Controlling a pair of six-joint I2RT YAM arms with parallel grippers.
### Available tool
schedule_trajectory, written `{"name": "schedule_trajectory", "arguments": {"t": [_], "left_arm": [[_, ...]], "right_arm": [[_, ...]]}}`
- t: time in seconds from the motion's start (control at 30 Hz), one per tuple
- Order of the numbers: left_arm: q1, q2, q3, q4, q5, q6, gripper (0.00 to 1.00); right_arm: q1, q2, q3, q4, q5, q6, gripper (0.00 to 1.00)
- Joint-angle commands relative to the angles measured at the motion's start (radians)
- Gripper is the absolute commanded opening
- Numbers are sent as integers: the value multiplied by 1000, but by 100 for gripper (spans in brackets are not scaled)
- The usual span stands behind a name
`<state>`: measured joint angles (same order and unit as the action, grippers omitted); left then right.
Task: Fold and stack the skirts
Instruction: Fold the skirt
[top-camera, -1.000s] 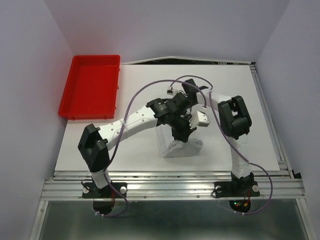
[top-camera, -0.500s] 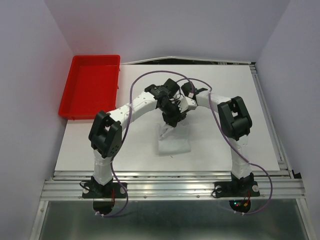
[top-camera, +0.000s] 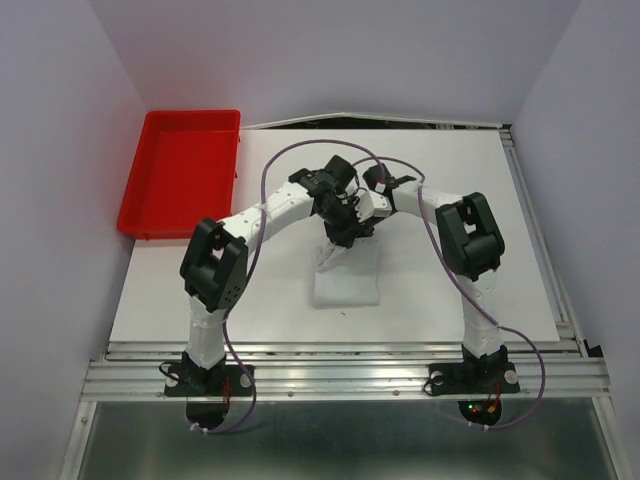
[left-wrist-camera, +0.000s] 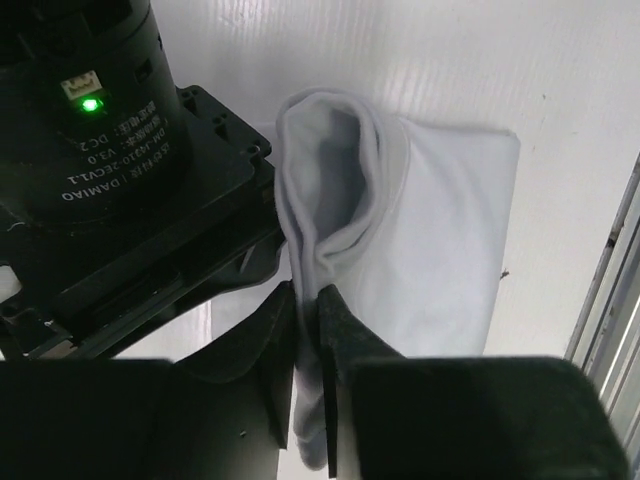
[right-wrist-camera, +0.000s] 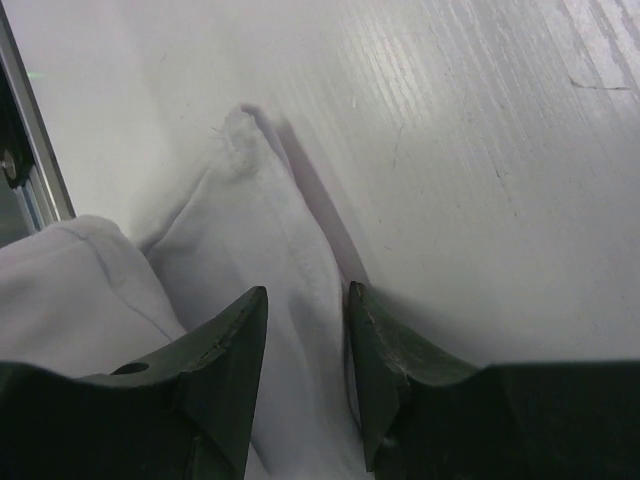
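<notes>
Left wrist: pale skirt (left-wrist-camera: 440, 230), bunched edge clamped in left tool (left-wrist-camera: 306, 305).

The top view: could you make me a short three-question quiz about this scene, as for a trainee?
1. True or false: the red tray has cloth in it.
2. What sits between the fingers of the left claw? A: a cable. B: the skirt. C: nothing.
3. On which arm's side of the table does the tray sit?
Key: 1 false; 2 B; 3 left.
</notes>
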<state>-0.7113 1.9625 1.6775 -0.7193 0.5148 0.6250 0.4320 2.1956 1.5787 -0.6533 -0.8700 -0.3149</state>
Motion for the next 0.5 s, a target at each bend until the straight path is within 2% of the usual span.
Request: {"name": "schedule_trajectory", "arguments": {"t": [0.0,0.1,0.13,0.17,0.37,0.47], "left_arm": [[21,16,4,41,-33,-1,31],[71,-5,30,44,-64,-27,39],[87,-25,37,38,-65,-30,40],[110,-37,42,28,-74,-37,42],[145,-194,-13,66,-105,-77,45],[151,-261,-79,101,-104,-166,47]], "right_arm": [[5,10,10,-39,40,0,46],[5,6,35,-32,97,28,52],[5,4,46,-31,117,42,59],[5,0,65,-17,158,60,62],[-30,-39,184,38,327,155,74],[-42,-92,234,70,448,186,80]]}}
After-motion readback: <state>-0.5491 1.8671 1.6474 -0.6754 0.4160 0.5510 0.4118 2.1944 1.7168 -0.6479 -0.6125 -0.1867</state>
